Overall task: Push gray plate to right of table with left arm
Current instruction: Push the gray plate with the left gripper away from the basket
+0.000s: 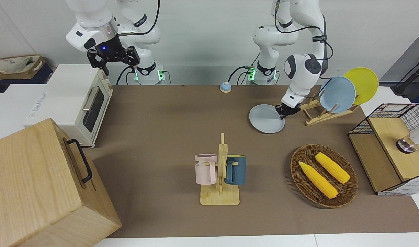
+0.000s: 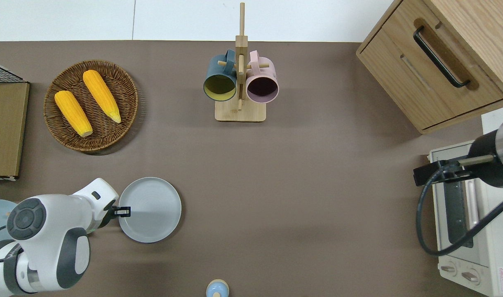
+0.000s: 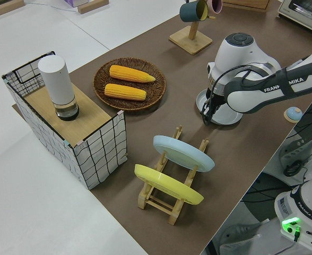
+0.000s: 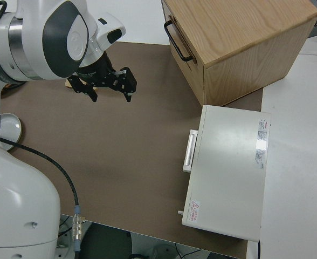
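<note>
Item: gray plate (image 2: 149,209), flat on the table (image 2: 301,198) near my left arm's end, beside the plate rack (image 1: 319,113). My left pincer (image 2: 123,211): fingers pressed together, tips at the plate's rim. Step: pushing. Next, I judge: a low, steady shove toward the toaster oven (image 1: 77,99). Right arm parked.

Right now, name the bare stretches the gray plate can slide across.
Bare table runs from the gray plate toward the toaster oven, bordered by the mug rack and the bell. It is crowded around the corn basket and plate rack.
</note>
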Robot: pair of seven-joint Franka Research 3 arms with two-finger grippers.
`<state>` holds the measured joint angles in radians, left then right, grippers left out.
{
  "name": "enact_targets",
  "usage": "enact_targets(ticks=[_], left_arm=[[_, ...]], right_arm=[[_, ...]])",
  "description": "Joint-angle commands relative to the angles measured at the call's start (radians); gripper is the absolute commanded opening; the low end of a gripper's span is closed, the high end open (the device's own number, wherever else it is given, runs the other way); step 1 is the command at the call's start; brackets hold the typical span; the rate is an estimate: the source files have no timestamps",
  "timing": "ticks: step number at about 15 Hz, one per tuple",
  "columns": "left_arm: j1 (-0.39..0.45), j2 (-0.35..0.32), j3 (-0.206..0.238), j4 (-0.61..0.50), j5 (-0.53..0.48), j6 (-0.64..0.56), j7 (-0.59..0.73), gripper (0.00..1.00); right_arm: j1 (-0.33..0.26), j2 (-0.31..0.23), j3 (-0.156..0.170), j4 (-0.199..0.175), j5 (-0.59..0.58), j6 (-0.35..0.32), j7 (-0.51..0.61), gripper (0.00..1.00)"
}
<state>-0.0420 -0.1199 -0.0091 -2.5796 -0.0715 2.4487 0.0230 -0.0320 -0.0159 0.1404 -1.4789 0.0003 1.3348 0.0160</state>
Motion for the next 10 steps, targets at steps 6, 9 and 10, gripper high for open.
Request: enact_targets(ticks=[6,9,10], left_arm=[[-0.145,0.065,0.000,0.006,-0.096,0.056,-0.081,0.00],[-0.202,0.089,-0.002,0.030,-0.096,0.056,-0.153,0.00],[-0.219,0.098,-0.003,0.039,-0.096,0.056,-0.175,0.00]], right_arm=[[-0.019,-0.002,0.016,0.009,0.004,-0.016,0.013,0.983],[-0.019,-0.002,0.016,0.009,0.004,-0.016,0.012,0.983],[-0.019,-0.002,0.016,0.009,0.004,-0.016,0.012,0.983]])
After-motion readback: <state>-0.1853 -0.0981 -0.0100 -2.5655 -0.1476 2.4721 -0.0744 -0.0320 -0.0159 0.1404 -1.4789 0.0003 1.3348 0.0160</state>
